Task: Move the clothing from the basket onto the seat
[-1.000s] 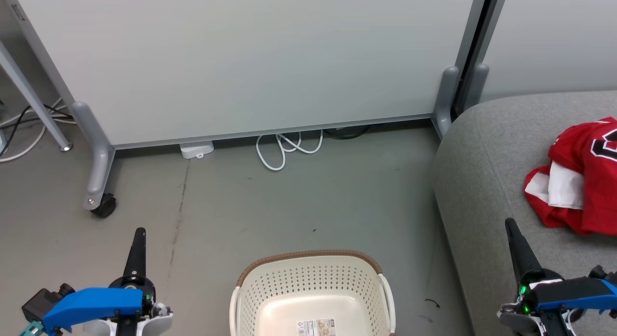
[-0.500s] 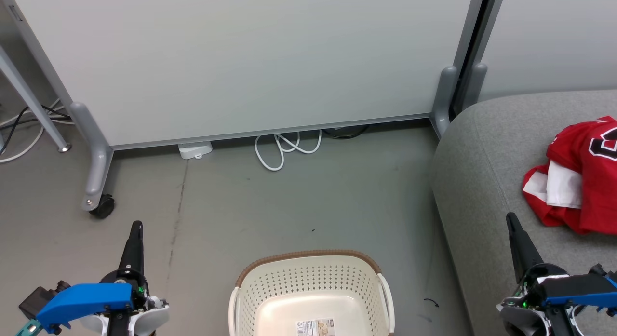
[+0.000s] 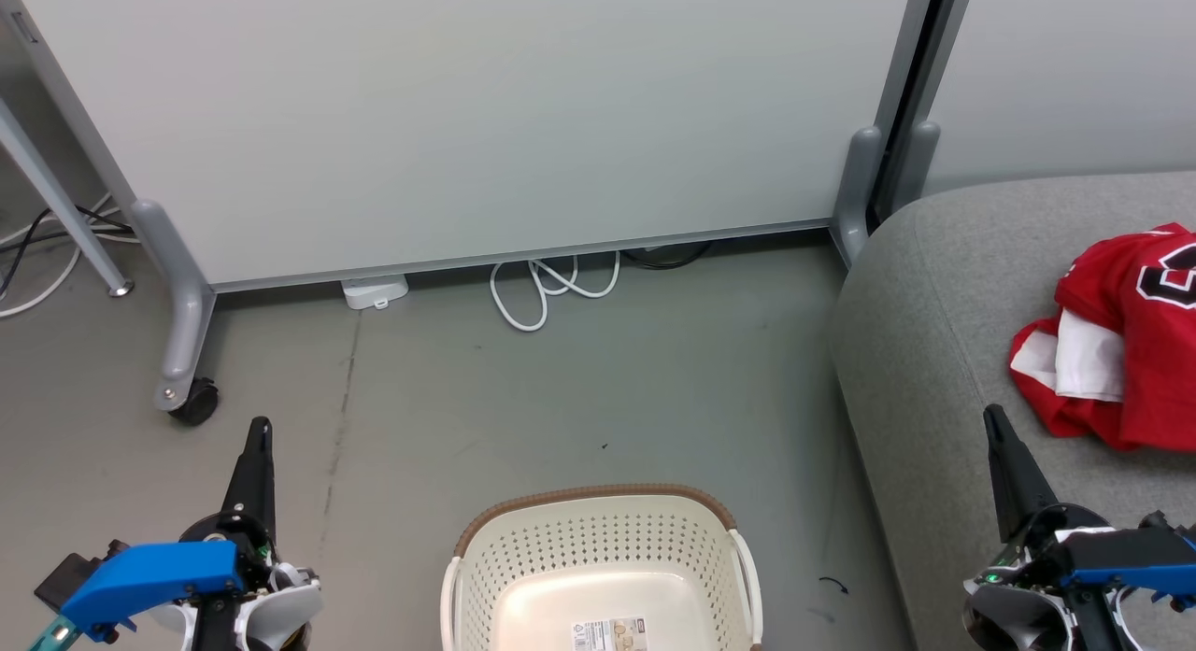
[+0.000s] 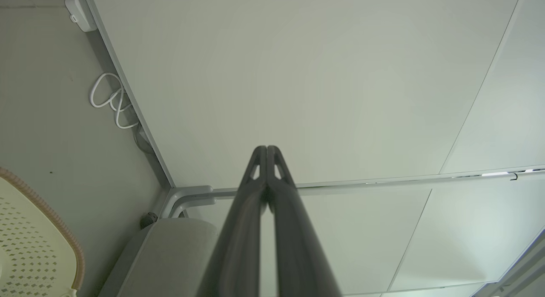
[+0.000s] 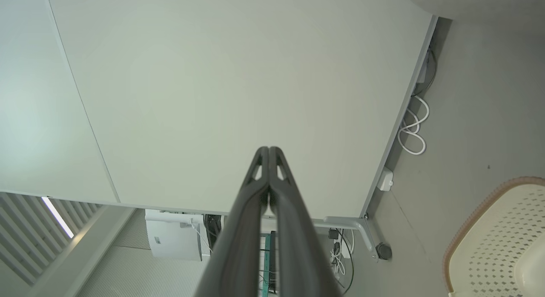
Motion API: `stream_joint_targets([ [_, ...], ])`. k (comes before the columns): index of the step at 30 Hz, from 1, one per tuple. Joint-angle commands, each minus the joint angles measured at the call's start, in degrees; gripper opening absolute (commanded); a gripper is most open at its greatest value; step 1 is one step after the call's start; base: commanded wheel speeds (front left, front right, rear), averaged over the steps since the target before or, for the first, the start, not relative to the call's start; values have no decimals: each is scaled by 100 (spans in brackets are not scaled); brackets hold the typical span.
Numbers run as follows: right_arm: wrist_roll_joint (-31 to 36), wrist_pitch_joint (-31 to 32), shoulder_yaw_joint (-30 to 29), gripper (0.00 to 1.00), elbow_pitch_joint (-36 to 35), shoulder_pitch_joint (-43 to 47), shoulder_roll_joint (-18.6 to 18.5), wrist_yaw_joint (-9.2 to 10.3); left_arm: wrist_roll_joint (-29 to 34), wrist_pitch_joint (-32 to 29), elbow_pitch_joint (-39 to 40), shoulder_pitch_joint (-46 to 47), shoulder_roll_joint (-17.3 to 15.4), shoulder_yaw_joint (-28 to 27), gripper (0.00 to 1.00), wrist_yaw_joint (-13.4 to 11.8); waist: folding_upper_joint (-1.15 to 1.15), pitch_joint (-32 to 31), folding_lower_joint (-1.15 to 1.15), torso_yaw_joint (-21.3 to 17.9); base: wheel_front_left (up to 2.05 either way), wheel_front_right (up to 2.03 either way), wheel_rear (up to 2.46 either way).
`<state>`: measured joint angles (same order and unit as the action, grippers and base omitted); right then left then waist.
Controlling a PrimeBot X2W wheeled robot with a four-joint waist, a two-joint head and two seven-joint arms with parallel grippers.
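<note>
Your left gripper [image 3: 258,434] is clenched; its two dark fingers are pressed tip to tip in free air over the grey floor [image 3: 579,389], left of the basket [image 3: 598,495] and apart from it. Your right gripper [image 3: 992,422] is clenched the same way, fingers together, poised over the front edge of the seat [image 3: 925,296]; from the head view you cannot tell whether it touches the upholstery.

The clothing [image 3: 1135,352] lies crumpled on the seat, red with a white panel folded at its left side and a black-and-white mark at the frame edge; it sits just ahead and to the right of your right gripper's tips, near but apart from them. The basket stands on the floor between your two grippers, its cream base showing a paper label [image 3: 612,635].

Your left wrist view confirms the tips meet along their length, and it shows the basket's brown rim at lower left and a rounded corner of the seat below the white partition [image 3: 486,119]. Your right wrist view shows that gripper's tips meeting too; it adds the looped white cable [image 3: 542,296] and a caster [image 3: 194,403] at the partition's foot, with the basket's rim at lower right.
</note>
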<state>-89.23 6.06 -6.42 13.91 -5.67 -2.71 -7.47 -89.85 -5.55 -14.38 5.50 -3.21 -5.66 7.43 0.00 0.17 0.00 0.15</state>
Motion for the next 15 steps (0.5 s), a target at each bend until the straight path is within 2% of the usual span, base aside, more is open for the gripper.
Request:
stream_joint_targets([
  [1,-142,37,-13,0,11,-67,-30,-4,-108,-43,38,86,3,-47,0,10,0,0,0,-3,0,0,0],
  [15,-326,59,-16,0,17,-85,-30,-4,-271,-97,50,100,13,-77,0,10,0,1,0,-15,0,0,0],
])
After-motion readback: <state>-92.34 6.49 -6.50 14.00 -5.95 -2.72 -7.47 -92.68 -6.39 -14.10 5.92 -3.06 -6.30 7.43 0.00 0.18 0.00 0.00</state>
